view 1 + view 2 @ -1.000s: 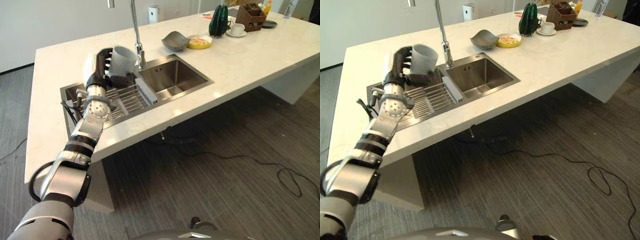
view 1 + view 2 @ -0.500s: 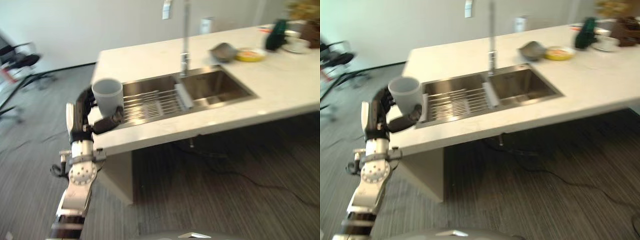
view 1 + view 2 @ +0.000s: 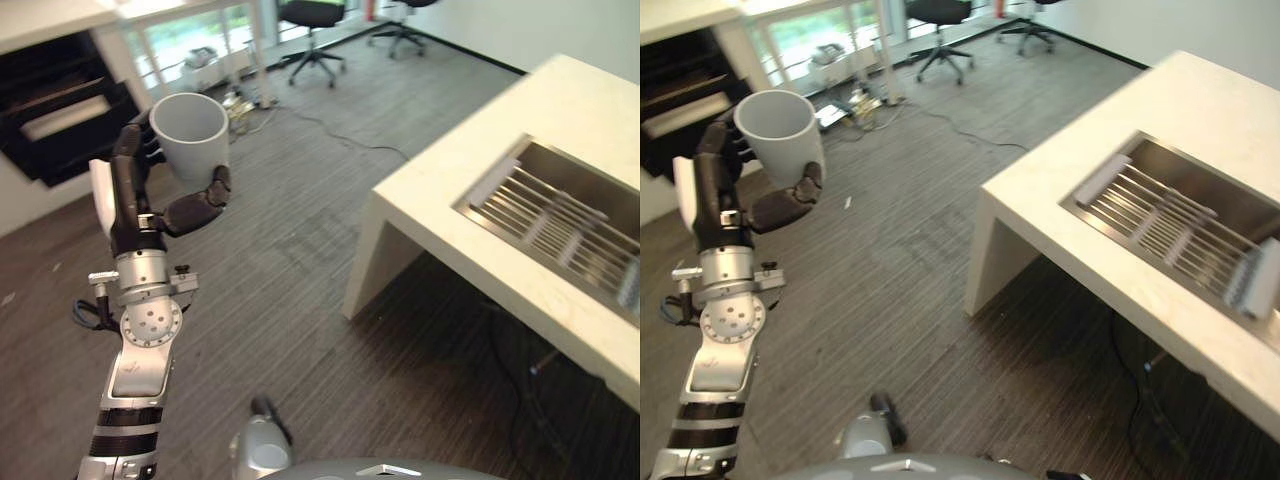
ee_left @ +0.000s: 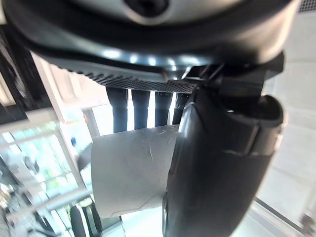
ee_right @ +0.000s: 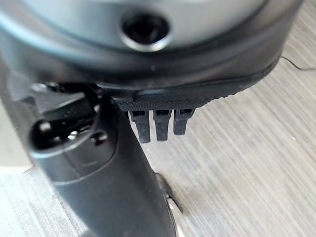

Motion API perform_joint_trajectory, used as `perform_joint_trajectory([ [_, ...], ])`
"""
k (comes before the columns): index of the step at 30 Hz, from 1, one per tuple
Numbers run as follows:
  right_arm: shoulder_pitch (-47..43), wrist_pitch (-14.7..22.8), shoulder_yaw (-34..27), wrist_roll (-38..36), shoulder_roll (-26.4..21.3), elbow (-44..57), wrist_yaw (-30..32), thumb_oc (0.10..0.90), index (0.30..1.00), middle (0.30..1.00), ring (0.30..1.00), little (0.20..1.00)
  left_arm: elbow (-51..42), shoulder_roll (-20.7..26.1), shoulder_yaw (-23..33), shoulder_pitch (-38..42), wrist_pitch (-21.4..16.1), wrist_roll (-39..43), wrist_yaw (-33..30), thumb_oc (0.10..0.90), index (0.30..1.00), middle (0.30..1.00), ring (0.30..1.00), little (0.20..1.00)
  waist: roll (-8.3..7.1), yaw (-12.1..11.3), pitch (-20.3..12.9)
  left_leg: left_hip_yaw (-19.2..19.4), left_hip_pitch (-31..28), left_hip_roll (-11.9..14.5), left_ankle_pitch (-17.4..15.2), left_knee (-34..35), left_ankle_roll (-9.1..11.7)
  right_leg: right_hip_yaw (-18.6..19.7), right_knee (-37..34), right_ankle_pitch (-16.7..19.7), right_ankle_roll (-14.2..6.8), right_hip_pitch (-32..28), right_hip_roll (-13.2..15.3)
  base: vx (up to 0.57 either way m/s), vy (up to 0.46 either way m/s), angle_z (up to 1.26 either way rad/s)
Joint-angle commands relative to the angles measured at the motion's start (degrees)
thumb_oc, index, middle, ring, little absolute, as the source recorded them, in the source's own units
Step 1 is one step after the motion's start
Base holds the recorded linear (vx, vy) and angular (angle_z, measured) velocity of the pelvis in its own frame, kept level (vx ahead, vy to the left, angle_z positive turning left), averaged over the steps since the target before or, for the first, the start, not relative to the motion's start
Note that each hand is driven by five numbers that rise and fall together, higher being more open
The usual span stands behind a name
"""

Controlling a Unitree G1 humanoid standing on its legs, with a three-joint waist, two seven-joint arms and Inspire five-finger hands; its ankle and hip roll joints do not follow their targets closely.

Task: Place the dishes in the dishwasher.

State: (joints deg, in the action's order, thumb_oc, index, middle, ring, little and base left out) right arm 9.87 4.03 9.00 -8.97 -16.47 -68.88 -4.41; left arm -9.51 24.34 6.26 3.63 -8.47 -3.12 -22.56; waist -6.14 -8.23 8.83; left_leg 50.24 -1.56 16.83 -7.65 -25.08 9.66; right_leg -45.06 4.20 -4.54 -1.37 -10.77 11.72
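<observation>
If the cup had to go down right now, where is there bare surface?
The left robot hand holds the cup upright above the floor. Bare counter runs between its edge and the sink. The sink itself is crowded by a wire rack.

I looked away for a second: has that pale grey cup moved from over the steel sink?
Yes. The pale grey cup, gripped in the left hand, has left the steel sink and now hangs over the floor, away from the counter.

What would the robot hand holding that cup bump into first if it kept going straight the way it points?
Probably the dark open cabinet at the far wall. The left robot hand holds the white cup upright, fingers pointing up and toward it. Only bare floor shows between, though depth is hard to judge.
</observation>
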Motion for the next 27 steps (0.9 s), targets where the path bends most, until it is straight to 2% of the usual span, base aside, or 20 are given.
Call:
perform_joint_trajectory([
  [1, -5.0, 1.2, -4.1, -7.0, 0.8, -4.8, 0.2, 0.8, 0.9, 0.9, 0.9, 0.9, -9.3, 3.2, 1.9, 2.7, -6.2, -4.9, 0.7, 0.4, 0.3, 0.3, 0.3, 0.3, 7.57, 3.4, -3.1, -13.7, -4.4, -4.4, 7.1, 18.6, -1.3, -8.3, -4.4, 2.7, -0.8, -0.9, -0.5, 0.04, 0.417, 4.41],
  [2, -5.2, 1.3, -6.6, -9.1, 1.4, -4.9, 0.8, 0.8, 0.9, 0.9, 0.9, 0.9, -9.8, 3.4, 2.2, 2.4, -5.9, -5.3, 0.9, 0.4, 0.3, 0.3, 0.3, 0.3, 7.88, 4.4, -3.6, -16.6, -6.0, -7.8, 7.2, 25.2, -4.0, -11.0, 2.5, 5.0, -3.7, 0.0, 3.1, 0.04, 0.417, 4.41],
  [3, -5.2, 1.3, -6.6, -9.1, 1.4, -4.9, 0.8, 0.8, 0.9, 0.9, 0.9, 0.9, -9.8, 3.4, 2.2, 2.4, -5.9, -5.3, 0.9, 0.4, 0.3, 0.3, 0.3, 0.3, 7.88, 4.4, -3.6, -16.6, -6.0, -7.8, 7.2, 25.2, -4.0, -11.0, 2.5, 5.0, -3.7, 0.0, 3.1, 0.23, 0.595, 2.93],
  [4, -5.3, 1.8, -9.1, -12.0, 2.4, -4.0, 1.1, 0.8, 0.9, 0.9, 0.9, 0.9, -11.4, 4.3, 0.1, 3.4, -6.1, -5.2, 1.8, 0.4, 0.3, 0.3, 0.3, 0.3, 8.07, 7.6, -1.8, -19.4, -8.8, -10.6, 5.9, 29.0, -6.5, -5.9, 18.0, 10.7, -10.1, 4.3, 10.2, 0.18, 0.326, 1.1],
  [5, -5.3, 1.8, -9.1, -12.0, 2.4, -4.0, 1.1, 0.8, 0.9, 0.9, 0.9, 0.9, -11.4, 4.3, 0.1, 3.4, -6.1, -5.2, 1.8, 0.4, 0.3, 0.3, 0.3, 0.3, 8.07, 7.6, -1.8, -19.4, -8.8, -10.6, 5.9, 29.0, -6.5, -5.9, 18.0, 10.7, -10.1, 4.3, 10.2, 0.17, 0.403, 1.75],
  [6, -5.7, 2.1, -8.6, -12.6, 3.1, -3.5, 0.8, 0.8, 0.9, 0.9, 0.9, 0.9, -11.1, 4.6, -1.8, 3.9, -6.3, -5.5, 1.9, 0.4, 0.3, 0.3, 0.3, 0.3, 7.6, 10.3, -0.5, -21.5, -9.7, -11.8, 5.6, 29.6, -7.3, 3.7, 22.1, 11.6, -12.4, 8.4, 10.6, -0.09, 0.099, 1.43],
  [7, -6.4, 2.2, -8.0, -14.9, 4.0, -3.7, 0.2, 0.8, 0.9, 0.9, 0.9, 0.9, -9.5, 5.1, -3.9, 4.7, -6.5, -6.1, 1.9, 0.4, 0.3, 0.3, 0.3, 0.3, 7.38, 12.3, 0.0, -21.4, -8.6, -11.4, 7.1, 29.8, -7.7, 14.8, 22.2, 9.6, -11.0, 13.7, 5.7, -0.07, 0.128, 2.09],
  [8, -6.3, 2.4, -7.6, -16.7, 4.4, -3.8, 0.1, 0.8, 0.9, 0.9, 0.9, 0.9, -8.8, 4.7, -5.4, 5.8, -7.0, -6.0, 1.8, 0.4, 0.3, 0.3, 0.3, 0.3, 7.55, 13.4, 0.1, -23.9, -8.2, -11.4, 7.4, 30.1, -7.2, 23.2, 21.0, 7.3, -10.5, 16.4, 0.9, 0.02, -0.006, 1.55],
  [9, -5.6, 2.5, -6.7, -18.9, 5.4, -4.1, 0.0, 0.8, 0.9, 0.9, 0.9, 0.9, -8.4, 3.6, -8.7, 9.3, -7.5, -4.7, 2.8, 0.4, 0.3, 0.3, 0.3, 0.3, 7.32, 14.3, 0.4, -30.5, -6.9, -12.9, 7.4, 30.1, -6.5, 33.7, 14.2, 5.2, -9.0, 17.3, -2.7, 0.09, -0.033, 0.82],
  [10, -5.7, 2.5, -6.8, -18.9, 5.5, -4.1, 0.0, 0.8, 0.9, 0.9, 0.9, 0.9, -8.2, 3.7, -8.8, 9.5, -7.5, -4.7, 2.8, 0.4, 0.3, 0.3, 0.3, 0.3, 7.42, 14.5, 0.3, -30.8, -6.6, -12.7, 7.8, 30.1, -6.5, 33.2, 13.3, 5.9, -8.8, 17.1, -2.9, 0.1, -0.124, 0.37],
  [12, -5.3, 2.5, -6.4, -19.7, 5.9, -3.8, 0.1, 0.8, 0.9, 0.9, 0.9, 0.9, -7.3, 3.0, -11.1, 11.3, -8.1, -3.4, 3.8, 0.4, 0.3, 0.3, 0.3, 0.3, 6.43, 14.4, -0.4, -33.0, -6.2, -12.7, 7.1, 30.1, -6.0, 33.4, 6.2, 6.7, -8.2, 15.2, -1.3, 0.15, -0.102, 1.49],
  [13, -4.8, 2.6, -6.7, -20.0, 6.0, -3.5, 0.8, 0.8, 0.9, 0.9, 0.9, 0.9, -6.9, 3.5, -12.7, 13.6, -8.0, -3.4, 4.2, 0.4, 0.3, 0.3, 0.3, 0.3, 5.25, 14.2, -0.8, -36.6, -6.4, -13.6, 6.4, 30.1, -5.7, 34.3, 2.7, 7.0, -9.2, 13.2, -2.1, 0.19, -0.124, 1.72],
  [14, -4.7, 2.5, -6.3, -19.6, 6.2, -3.4, 0.7, 0.8, 0.9, 0.9, 0.9, 0.9, -6.8, 3.6, -13.0, 14.4, -7.9, -3.6, 4.3, 0.4, 0.3, 0.3, 0.3, 0.3, 4.51, 13.7, -1.2, -36.7, -6.3, -13.6, 6.3, 30.1, -5.5, 32.3, 2.3, 8.8, -9.3, 12.7, -1.0, 0.13, -0.143, 1.13],
  [16, -5.1, 2.3, -5.5, -18.4, 6.1, -2.8, 0.7, 0.8, 0.9, 0.9, 0.9, 0.9, -6.4, 3.5, -12.8, 14.8, -7.5, -4.3, 4.4, 0.4, 0.3, 0.3, 0.3, 0.3, 3.06, 11.6, -2.1, -36.9, -5.9, -13.6, 6.5, 30.1, -5.0, 27.9, -0.8, 9.1, -9.5, 9.2, -0.1, 0.05, -0.106, 0.49],
  [20, -5.3, 2.0, -5.6, -17.0, 4.8, -2.9, 0.3, 0.8, 0.9, 0.9, 0.9, 0.9, -7.0, 3.2, -11.3, 11.9, -7.3, -3.4, 5.4, 0.4, 0.3, 0.3, 0.3, 0.3, 1.89, 10.4, -3.2, -37.3, -6.7, -14.1, 6.5, 30.1, -5.0, 27.0, -1.7, 9.3, -9.4, 6.4, -0.7, 0.06, -0.035, -0.15],
  [23, -5.5, 2.2, -6.7, -18.4, 4.3, -2.4, 0.3, 0.8, 0.9, 0.9, 0.9, 0.9, -7.5, 3.8, -10.4, 10.7, -7.1, -4.2, 5.6, 0.4, 0.3, 0.3, 0.3, 0.3, 1.56, 11.5, -3.6, -37.1, -7.2, -13.7, 6.8, 30.1, -4.7, 28.3, -0.8, 7.9, -9.0, 6.0, -1.4, 0.02, -0.018, -0.54],
  [27, -3.9, 2.5, -4.8, -15.8, 4.7, -0.4, 0.2, 0.8, 0.9, 0.9, 0.9, 0.9, -6.7, 3.2, -9.4, 7.9, -7.1, -1.0, 6.9, 0.4, 0.3, 0.3, 0.3, 0.3, 1.02, 14.1, -3.4, -34.9, -7.9, -13.3, 7.2, 30.1, -4.6, 31.7, -0.4, 8.9, -8.6, 7.1, -2.4, -0.05, -0.01, -0.22],
])
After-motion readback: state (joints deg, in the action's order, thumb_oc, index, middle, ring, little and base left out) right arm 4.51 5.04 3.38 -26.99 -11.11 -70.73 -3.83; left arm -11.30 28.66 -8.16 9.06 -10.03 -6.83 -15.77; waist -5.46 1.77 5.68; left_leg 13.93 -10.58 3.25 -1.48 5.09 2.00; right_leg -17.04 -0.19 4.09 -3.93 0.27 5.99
